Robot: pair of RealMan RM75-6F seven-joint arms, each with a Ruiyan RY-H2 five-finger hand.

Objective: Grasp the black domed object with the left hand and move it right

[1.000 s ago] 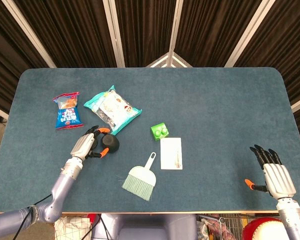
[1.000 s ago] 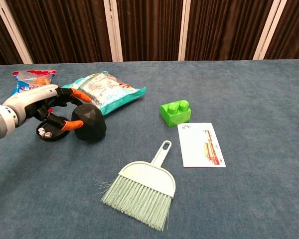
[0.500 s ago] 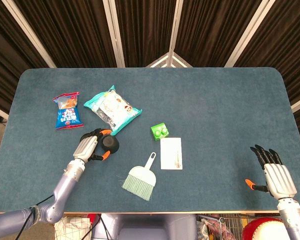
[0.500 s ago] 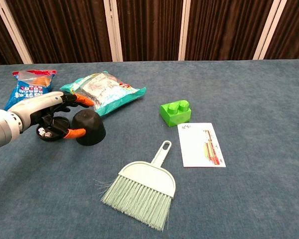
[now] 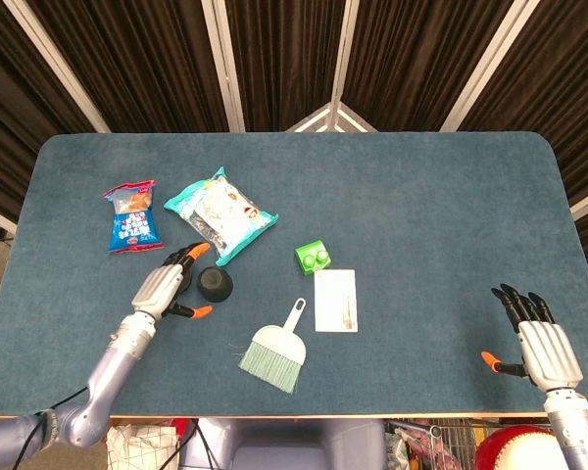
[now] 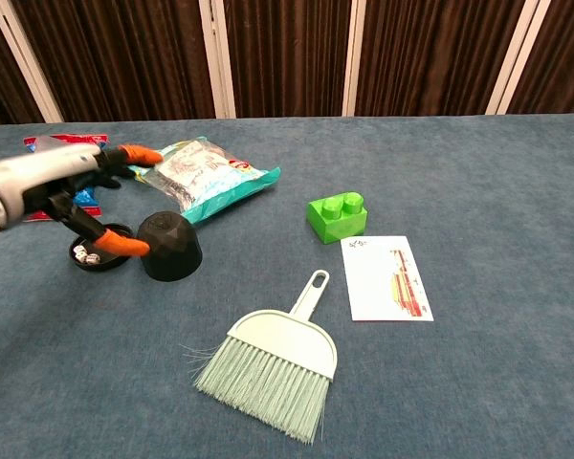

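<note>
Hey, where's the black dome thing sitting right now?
In the head view the black dome stands on the table's left half, just right of the open left hand, below the teal snack bag and up-left of the hand brush.

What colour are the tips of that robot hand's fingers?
Orange, on the left hand; clearest in the chest view.

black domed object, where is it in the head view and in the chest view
Head view: the black domed object sits left of centre on the table, just right of the left hand.
Chest view: it stands at mid-left, beside that hand.
Shared landmark: the green brick, to its right in both views.
</note>
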